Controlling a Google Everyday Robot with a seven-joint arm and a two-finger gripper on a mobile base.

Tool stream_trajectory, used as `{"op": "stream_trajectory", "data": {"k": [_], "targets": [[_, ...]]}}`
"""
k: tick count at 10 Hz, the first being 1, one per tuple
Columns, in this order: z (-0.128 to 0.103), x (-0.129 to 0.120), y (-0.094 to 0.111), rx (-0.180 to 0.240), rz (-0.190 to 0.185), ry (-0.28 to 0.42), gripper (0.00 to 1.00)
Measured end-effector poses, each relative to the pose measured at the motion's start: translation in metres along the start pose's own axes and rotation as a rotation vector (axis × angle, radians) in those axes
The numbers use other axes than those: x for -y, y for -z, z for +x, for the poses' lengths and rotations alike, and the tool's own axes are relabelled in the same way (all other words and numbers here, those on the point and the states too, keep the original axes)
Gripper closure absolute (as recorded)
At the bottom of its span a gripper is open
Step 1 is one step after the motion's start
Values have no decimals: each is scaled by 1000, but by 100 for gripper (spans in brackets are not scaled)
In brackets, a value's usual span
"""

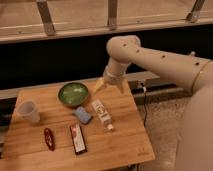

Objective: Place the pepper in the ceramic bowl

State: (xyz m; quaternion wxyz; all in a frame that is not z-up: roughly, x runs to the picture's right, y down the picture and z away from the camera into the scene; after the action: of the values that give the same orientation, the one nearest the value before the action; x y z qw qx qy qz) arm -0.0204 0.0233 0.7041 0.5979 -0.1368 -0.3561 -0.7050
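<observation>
The tool (110,89) is held above the far edge of the counter (125,142), just to the right of the ceramic bowl (60,96) and apart from it. Its two pale, yellowish fingers (98,86) are seen spread wide and pointing downward, and nothing is gripped between them. It is carried by a thick, rounded arm (150,57) with a smooth beige shell, in which a few small dark holes are set. The arm is bent at a bulbous joint and reaches in from the right. The ceramic bowl is round and shallow, green with a darker rim, and pale glossy patches are seen inside it. In front of the bowl a small soft-looking blue object (83,115) is laid, and just beside that a slim white bottle (102,114) is laid on its side, with its cap turned toward the near edge. Nearer the front edge a flat rectangular packet (77,138) in red, black and white is laid lengthwise. The pepper (49,139), small, dark red, glossy and elongated, is found left of the packet on the bare wood, well apart from the bowl and from the tool. A translucent whitish plastic cup (28,111) is stood upright near the left edge. The counter is made of light wooden planks with visible grain.
</observation>
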Motion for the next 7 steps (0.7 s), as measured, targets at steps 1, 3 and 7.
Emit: {"op": "stream_trajectory", "data": {"k": [1, 3, 7], "targets": [[0, 16, -2, 2, 10, 24, 20], [-2, 13, -2, 6, 5, 22, 20], [-1, 14, -2, 5, 7, 23, 20]]}}
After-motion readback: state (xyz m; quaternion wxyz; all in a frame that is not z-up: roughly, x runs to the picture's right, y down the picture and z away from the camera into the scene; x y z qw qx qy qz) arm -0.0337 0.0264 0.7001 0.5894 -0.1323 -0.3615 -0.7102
